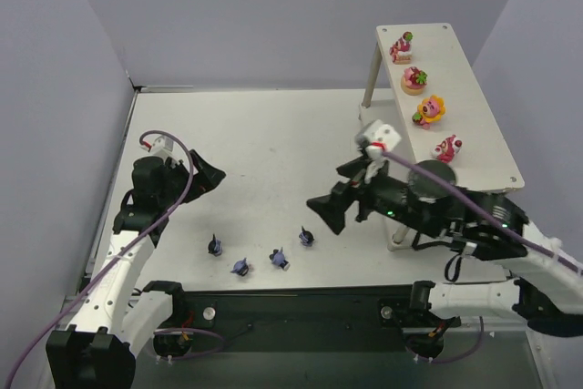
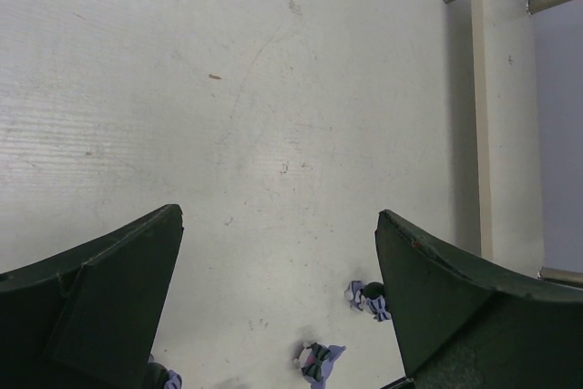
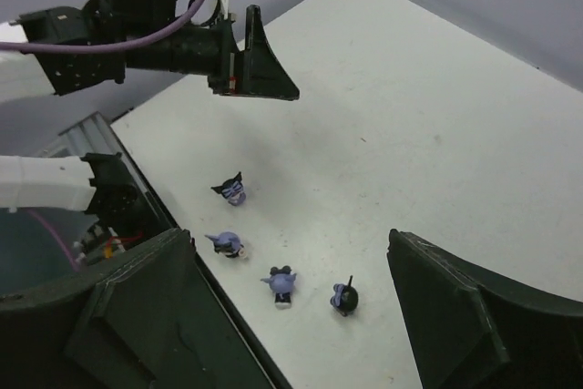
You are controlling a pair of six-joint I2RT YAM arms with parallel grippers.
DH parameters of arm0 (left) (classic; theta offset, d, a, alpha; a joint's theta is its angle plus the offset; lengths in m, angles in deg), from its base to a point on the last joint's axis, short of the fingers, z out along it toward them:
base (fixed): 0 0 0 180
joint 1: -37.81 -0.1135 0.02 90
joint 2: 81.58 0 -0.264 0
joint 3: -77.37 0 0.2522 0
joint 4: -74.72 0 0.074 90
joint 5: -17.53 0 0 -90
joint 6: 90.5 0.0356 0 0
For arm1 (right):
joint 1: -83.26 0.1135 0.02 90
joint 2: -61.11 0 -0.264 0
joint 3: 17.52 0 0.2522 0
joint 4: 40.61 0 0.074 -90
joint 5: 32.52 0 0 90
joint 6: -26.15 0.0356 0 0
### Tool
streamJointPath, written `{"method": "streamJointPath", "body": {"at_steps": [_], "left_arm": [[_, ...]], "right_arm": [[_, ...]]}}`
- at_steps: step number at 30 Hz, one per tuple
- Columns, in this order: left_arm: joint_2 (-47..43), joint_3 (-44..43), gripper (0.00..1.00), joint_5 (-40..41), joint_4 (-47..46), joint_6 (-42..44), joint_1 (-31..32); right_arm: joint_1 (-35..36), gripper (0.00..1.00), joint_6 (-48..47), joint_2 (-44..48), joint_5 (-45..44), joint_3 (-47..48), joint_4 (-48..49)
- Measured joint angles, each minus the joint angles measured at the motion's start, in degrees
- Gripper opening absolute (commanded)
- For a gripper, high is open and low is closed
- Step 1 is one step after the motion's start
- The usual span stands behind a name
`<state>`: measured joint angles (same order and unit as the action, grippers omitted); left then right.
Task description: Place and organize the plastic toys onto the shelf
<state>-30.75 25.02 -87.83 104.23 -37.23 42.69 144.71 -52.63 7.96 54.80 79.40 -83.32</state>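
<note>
Where my left arm reaches forward, left gripper (image 1: 208,173) gapes empty. I count four dark toys (image 1: 240,267) on the table (image 1: 273,134), with the right gripper (image 1: 324,213) high up, jaws apart, empty. Four bright toys (image 1: 415,80) line the shelf (image 1: 478,97) top.

White tabletop (image 1: 273,134), lightly scuffed, a few small specks. Pale grey-lavender back wall (image 1: 273,6); matching side walls (image 1: 55,88) left and right. Even, soft light; faint shadows.

Robot lab, bare grey walls (image 1: 273,15), white table (image 1: 273,134)
</note>
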Motion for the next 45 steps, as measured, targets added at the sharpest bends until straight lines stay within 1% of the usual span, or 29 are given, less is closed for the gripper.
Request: {"method": "streamJointPath", "body": {"at_steps": [2, 3, 5, 7, 11, 15, 17, 18, 21, 25, 28, 35, 41, 45], "left_arm": [[-0.2, 0.0, 0.97, 0.6, 0.6, 0.1, 0.0], [-0.2, 0.0, 0.97, 0.8, 0.8, 0.1, -0.1], [-0.2, 0.0, 0.97, 1.5, 1.4, 0.1, -0.1], [-0.3, 0.0, 0.97, 1.9, 2.4, 0.2, -0.1], [-0.5, 0.0, 0.97, 2.3, 3.9, 0.5, -0.1], [-0.9, 0.0, 0.97, 2.6, 5.5, 1.3, -0.2], [-1.2, 0.0, 0.97, 2.6, 6.0, 1.5, -0.2], [-1.3, 0.0, 0.97, 2.7, 6.2, 1.5, -0.2], [-1.8, 0.0, 0.97, 2.8, 7.2, 1.9, -0.3], [-2.9, 0.0, 0.97, 2.8, 8.4, 3.0, -0.5], [-3.7, 0.0, 0.97, 2.7, 9.1, 3.5, -0.5], [-5.7, 0.0, 0.97, 1.8, 10.0, 4.5, -0.6], [-7.0, 0.0, 0.97, 1.4, 10.6, 5.1, -0.6], [-7.0, 0.0, 0.97, 0.9, 10.7, 5.7, -0.6]], "right_arm": [[8.6, 0.96, -2.3, -5.6, -8.5, 2.3, 0.3], [11.3, 0.97, -3.1, -9.0, -12.7, 3.6, 0.8], [12.9, 0.99, -3.9, -14.0, -17.4, 3.8, 2.1], [12.9, 1.00, -4.1, -18.5, -21.2, 2.0, 3.3], [12.8, 1.00, -3.0, -22.5, -24.6, -2.4, 4.4], [12.2, 0.99, 0.2, -23.2, -25.3, -6.2, 6.6], [11.6, 0.93, 2.6, -23.6, -25.4, -7.9, 8.7], [11.1, 0.89, 3.9, -23.7, -25.2, -9.1, 10.0], [9.0, 0.79, 8.0, -24.7, -24.9, -12.6, 12.2], [5.5, 0.76, 14.3, -26.1, -23.7, -20.5, 14.1], [4.6, 0.75, 17.3, -27.0, -24.2, -24.5, 13.5], [6.1, 0.71, 21.7, -29.2, -24.8, -26.9, 12.9], [7.0, 0.61, 23.6, -33.0, -23.8, -29.4, 13.6], [7.0, 0.60, 24.5, -35.6, -23.2, -30.3, 14.1]]}}
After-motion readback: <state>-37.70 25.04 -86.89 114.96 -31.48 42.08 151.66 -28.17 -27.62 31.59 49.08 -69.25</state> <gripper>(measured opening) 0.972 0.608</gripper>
